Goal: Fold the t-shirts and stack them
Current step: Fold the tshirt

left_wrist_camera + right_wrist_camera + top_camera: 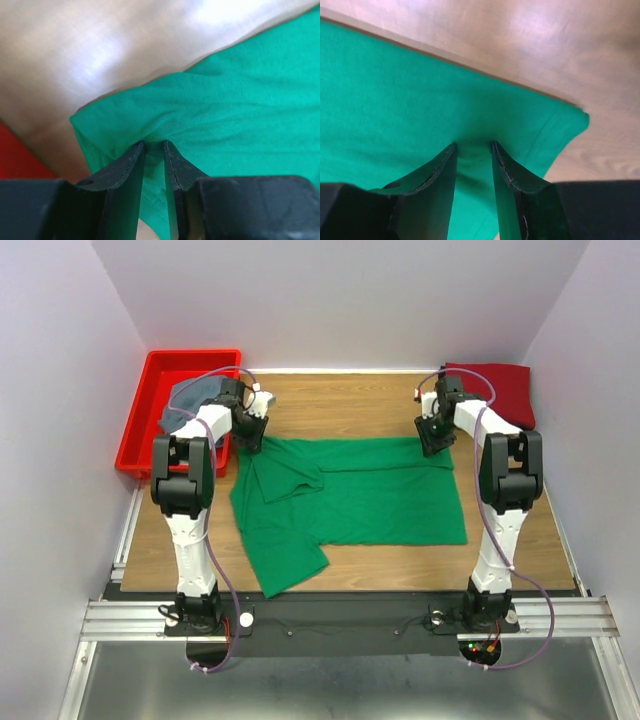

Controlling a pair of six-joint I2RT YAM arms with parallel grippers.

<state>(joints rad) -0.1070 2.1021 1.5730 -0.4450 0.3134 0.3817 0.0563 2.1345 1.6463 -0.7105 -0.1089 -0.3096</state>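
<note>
Pale walls (330,300) close in your wooden desk (350,400) on three sides. The bright green t-shirt (380,495) lies spread over the middle of it. One part is folded over at its 9 o'clock side and a flap trails toward 7 o'clock. Your left arm (185,480) and right arm (505,480) both rise from the near rail at 6 o'clock. Each bends at the elbow and reaches inward, down to the shirt's far edge. The red bin (135,435) sits off the desk's 10 o'clock corner with the grey-blue t-shirt (190,395) heaped inside it. The dark red t-shirt (505,390) lies folded at 2 o'clock, only a little apart from the green one. Your left claw (154,145) is at the shirt's 11 o'clock corner. Its fingers (125,165) are drawn nearly together, with green cloth bunched between them. Your right claw (473,146) is at the 1 o'clock corner, its tips pressed into the cloth just inside the hem. They stand somewhat apart, and you cannot tell whether they pinch it.
</note>
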